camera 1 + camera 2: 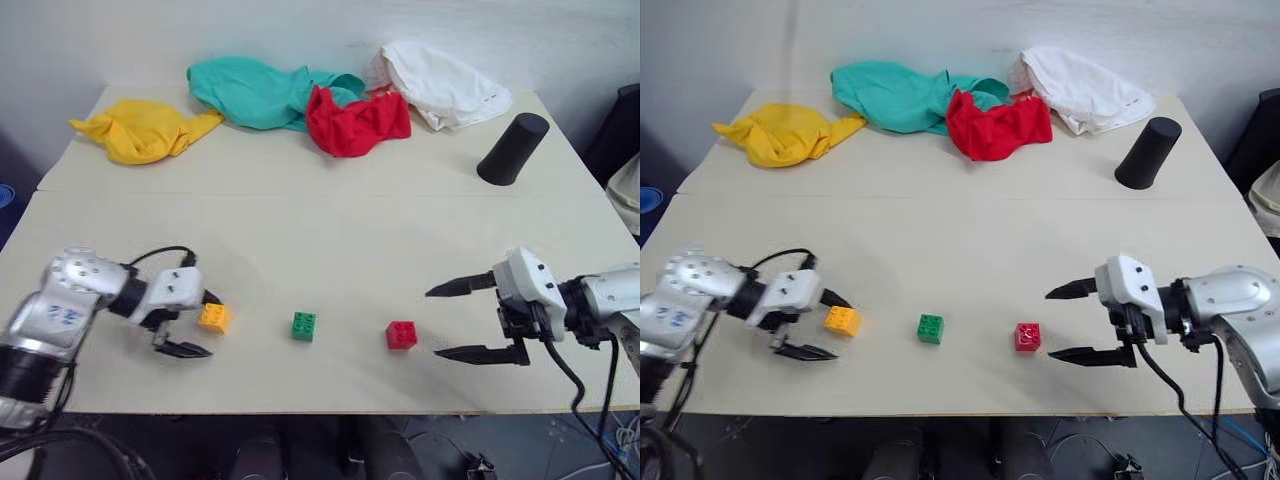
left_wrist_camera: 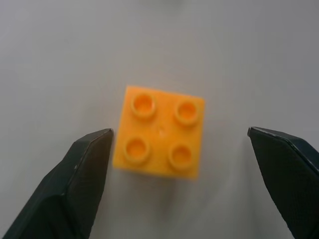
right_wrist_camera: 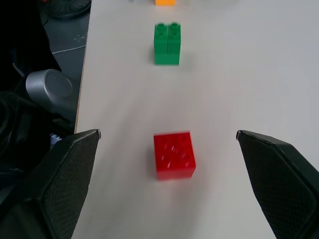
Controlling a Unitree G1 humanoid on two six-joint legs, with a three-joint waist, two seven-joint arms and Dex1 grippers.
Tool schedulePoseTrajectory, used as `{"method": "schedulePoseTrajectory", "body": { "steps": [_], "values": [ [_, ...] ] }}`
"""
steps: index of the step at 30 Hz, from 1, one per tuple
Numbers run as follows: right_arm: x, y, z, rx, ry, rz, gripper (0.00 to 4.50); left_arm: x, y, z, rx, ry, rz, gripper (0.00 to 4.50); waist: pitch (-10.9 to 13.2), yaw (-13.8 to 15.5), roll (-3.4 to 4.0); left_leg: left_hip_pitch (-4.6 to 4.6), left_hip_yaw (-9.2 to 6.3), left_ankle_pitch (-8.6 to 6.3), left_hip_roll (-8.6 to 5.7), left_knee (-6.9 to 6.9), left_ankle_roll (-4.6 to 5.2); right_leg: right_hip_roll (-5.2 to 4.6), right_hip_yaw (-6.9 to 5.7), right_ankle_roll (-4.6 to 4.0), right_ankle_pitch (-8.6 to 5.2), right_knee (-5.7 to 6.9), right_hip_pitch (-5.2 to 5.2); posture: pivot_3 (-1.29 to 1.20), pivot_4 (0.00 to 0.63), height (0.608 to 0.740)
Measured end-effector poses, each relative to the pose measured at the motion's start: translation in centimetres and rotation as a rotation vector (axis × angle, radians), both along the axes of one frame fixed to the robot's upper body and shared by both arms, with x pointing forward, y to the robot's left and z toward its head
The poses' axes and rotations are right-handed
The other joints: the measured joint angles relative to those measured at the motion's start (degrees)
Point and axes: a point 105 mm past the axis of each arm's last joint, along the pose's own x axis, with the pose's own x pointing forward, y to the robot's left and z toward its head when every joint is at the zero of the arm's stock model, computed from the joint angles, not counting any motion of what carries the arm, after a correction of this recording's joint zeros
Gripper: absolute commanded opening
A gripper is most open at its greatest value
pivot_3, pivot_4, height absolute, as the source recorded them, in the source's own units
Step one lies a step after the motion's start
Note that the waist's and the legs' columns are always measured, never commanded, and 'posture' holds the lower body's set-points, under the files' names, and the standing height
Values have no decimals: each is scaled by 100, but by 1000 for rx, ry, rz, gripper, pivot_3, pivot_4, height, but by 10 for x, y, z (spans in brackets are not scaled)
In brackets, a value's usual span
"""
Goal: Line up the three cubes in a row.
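I see my left gripper (image 1: 197, 324) standing wide open around the orange-yellow cube (image 1: 213, 318), which sits flat on the bench (image 1: 330, 250) between the two black fingers (image 2: 79, 174), studs up, closer to one finger than the other. It grips nothing. My right gripper (image 1: 1072, 322) is also spread open and empty, pointing across the bench toward the red cube (image 1: 1028, 337), which rests just ahead of its fingertips without touching them. The green cube (image 1: 931, 328) lies beyond the red one, between it and the orange-yellow cube.

I judge the three cubes already form a rough row along the near edge of the bench, so the step in hand is letting go cleanly. To do that well, I would lift the left gripper straight away from the orange-yellow cube, keeping the nearer finger from nudging it out of line.
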Motion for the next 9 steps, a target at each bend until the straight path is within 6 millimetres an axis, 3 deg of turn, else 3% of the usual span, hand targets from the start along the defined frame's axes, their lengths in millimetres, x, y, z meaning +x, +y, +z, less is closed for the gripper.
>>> {"method": "schedulePoseTrajectory", "body": {
  "steps": [5,9],
  "values": [
    [-5,-28,0,-24,22,-55,4500,-16,26,37,-16,-38,84,4483,0,20,2,3,-1,-1,-2,0,2,-3,1,0,0,-3,4,0,150,740],
    [-8,-51,-13,-39,85,-130,4500,-24,43,58,-46,-71,169,4483,0,20,2,2,2,-2,-3,-1,4,-2,2,0,0,-5,4,0,150,740]
  ]
}}
